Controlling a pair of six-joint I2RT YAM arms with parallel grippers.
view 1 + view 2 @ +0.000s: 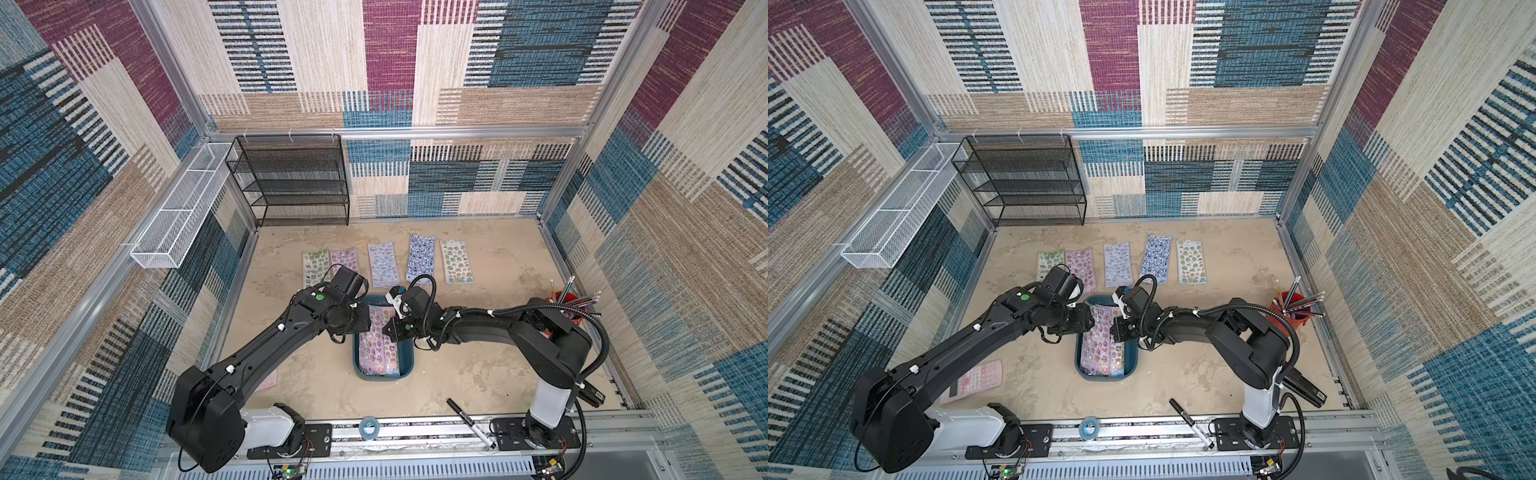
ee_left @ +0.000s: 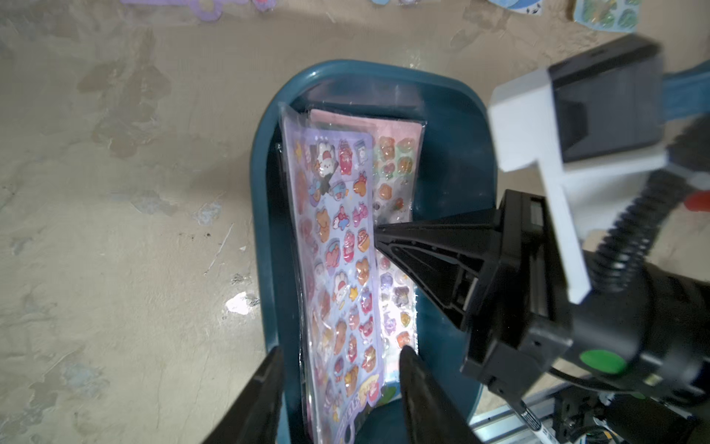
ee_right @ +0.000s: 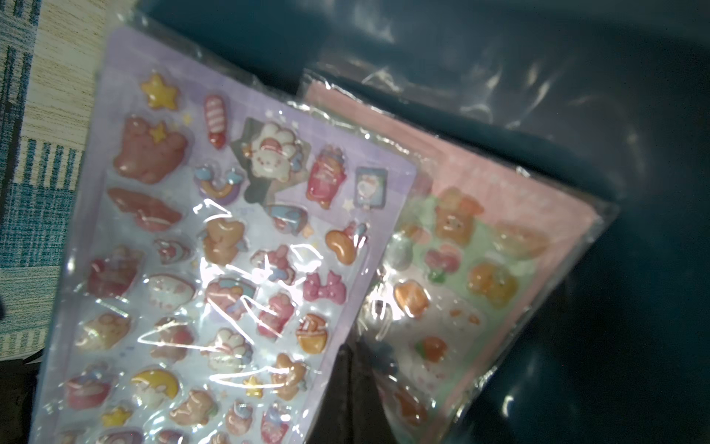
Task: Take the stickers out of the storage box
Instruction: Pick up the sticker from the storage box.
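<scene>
The stickers (image 1: 377,351) lie partly in the storage box (image 1: 406,358), a stack of glossy sheets filling the teal tray near the table's middle. Another five sheets (image 1: 383,264) lie flat in a row on the bare table (image 1: 490,365) behind it, the nearest only a small gap from the box. In both top views the left arm reaches in from the near left corner, its wrist over the box's left rim (its fingers are hidden beneath). The right arm bends at the elbow and runs in from the right, with the right gripper (image 1: 1115,332) pointing down into the box across its right rim. By the right wall a red cup (image 1: 1292,321) holds a bunch of pencils (image 1: 1304,300). In the left wrist view a lilac sheet (image 2: 338,238) stands tilted against one long wall of the box, above a pink-edged sheet (image 2: 395,161) lying lower in the tray. The left gripper (image 2: 342,348) has its two fingers apart, one on either side of the lilac sheet's end and one of them over the box's wall (contact with the sheet cannot be told). The right gripper's jaws are pressed together into one point, which meets the lilac sheet's free long edge about midway; whether it pinches the wrapper cannot be told. In the right wrist view the lilac sheet (image 3: 230,250) fills the frame close up. It slants above the pink-edged sheet (image 3: 499,238), with the box's dark teal inside behind both.
</scene>
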